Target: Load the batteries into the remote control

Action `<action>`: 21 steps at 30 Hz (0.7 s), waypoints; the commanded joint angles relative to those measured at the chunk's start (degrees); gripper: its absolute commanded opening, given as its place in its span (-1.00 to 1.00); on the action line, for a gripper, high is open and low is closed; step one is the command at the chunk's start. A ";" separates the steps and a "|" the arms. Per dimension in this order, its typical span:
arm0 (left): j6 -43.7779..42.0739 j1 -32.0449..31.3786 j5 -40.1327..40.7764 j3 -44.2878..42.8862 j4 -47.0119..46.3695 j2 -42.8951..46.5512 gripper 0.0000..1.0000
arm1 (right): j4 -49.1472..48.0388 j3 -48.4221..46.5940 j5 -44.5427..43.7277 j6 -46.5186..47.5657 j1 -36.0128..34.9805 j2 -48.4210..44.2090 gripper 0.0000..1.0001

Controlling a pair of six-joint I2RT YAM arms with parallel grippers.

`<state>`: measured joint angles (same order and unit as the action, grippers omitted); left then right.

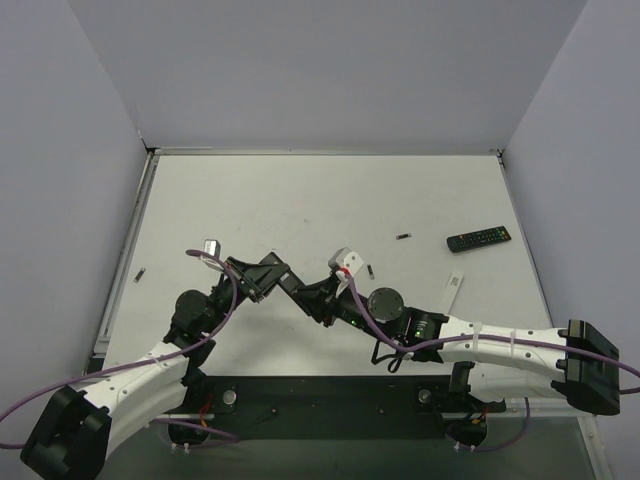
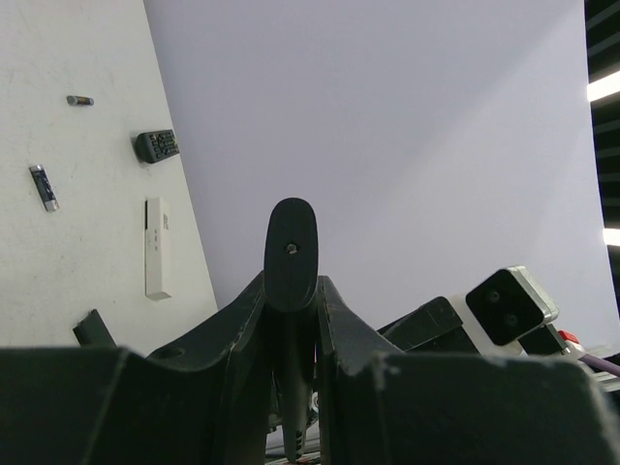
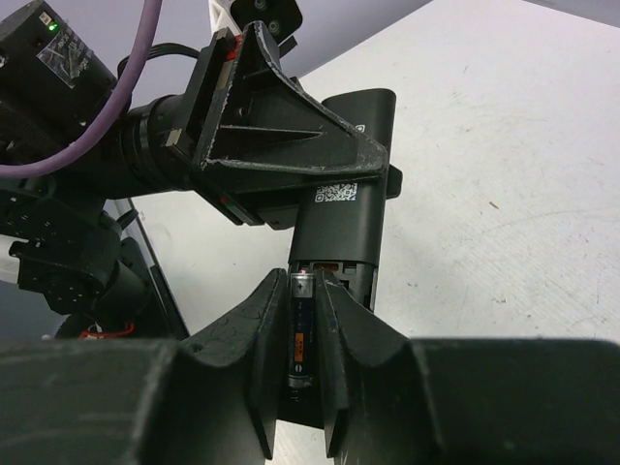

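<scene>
My left gripper (image 3: 281,136) is shut on a black remote control (image 3: 341,213) and holds it off the table, its open battery compartment turned toward my right gripper (image 3: 300,300). In the right wrist view a dark battery (image 3: 300,329) with an orange band lies lengthwise in that compartment, plus end toward the remote's body, with the right fingers close against both its sides. From the left wrist the remote (image 2: 291,252) appears edge-on between the shut left gripper (image 2: 291,291). From above the two grippers meet at table centre (image 1: 298,288). Loose batteries (image 1: 404,236) (image 1: 370,270) lie on the table.
A second black remote (image 1: 478,239) lies at the right, with a slim white device (image 1: 455,285) nearer the arms. A small dark item (image 1: 141,273) lies by the left table edge. Grey walls enclose the white table (image 1: 300,200) on three sides.
</scene>
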<state>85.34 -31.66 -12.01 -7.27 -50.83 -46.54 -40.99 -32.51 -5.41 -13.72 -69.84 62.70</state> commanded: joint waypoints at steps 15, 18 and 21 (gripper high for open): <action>0.53 -0.07 -1.87 -2.05 -5.33 0.23 -1.00 | 3.54 -3.60 -1.97 4.13 -0.38 -1.79 -0.21; 0.53 0.02 -2.75 -2.14 -5.86 -0.39 -1.00 | 4.95 -4.49 -2.15 6.50 -0.38 -2.58 -0.08; 0.27 0.02 -3.45 -2.40 -6.30 -0.65 -1.00 | 7.23 -6.07 -1.36 8.70 -0.38 -3.19 0.07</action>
<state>85.34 -31.68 -13.34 -7.27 -51.59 -47.03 -35.88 -34.85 -6.11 -9.06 -70.19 61.49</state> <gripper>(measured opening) 0.281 0.506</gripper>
